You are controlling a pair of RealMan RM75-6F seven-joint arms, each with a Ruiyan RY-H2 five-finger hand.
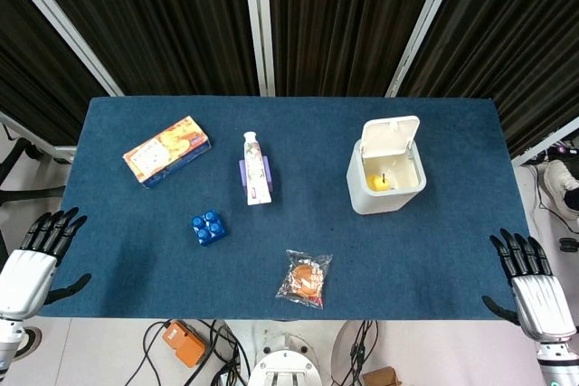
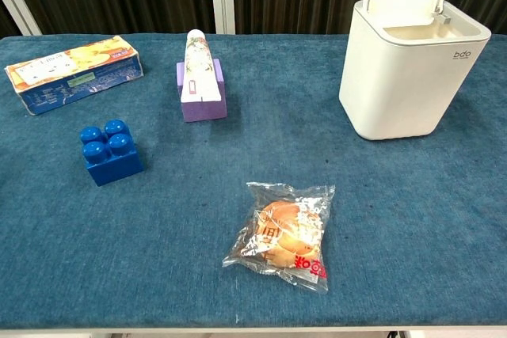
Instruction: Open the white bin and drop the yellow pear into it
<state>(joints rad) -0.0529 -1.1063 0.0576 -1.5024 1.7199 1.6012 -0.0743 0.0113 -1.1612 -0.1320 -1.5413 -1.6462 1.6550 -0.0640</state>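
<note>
From head view I see white bin lid up, yellow pear inside; left robot hand and right robot hand empty, fingers spread, off table edges. Chest view: bin open, pear hidden.

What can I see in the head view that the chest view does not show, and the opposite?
Only the head view shows the yellow pear lying inside the white bin, and the left hand and right hand, both empty, at the table's near corners. Only the chest view shows the bin's front lettering. Both show the raised lid and the blue block.
</note>
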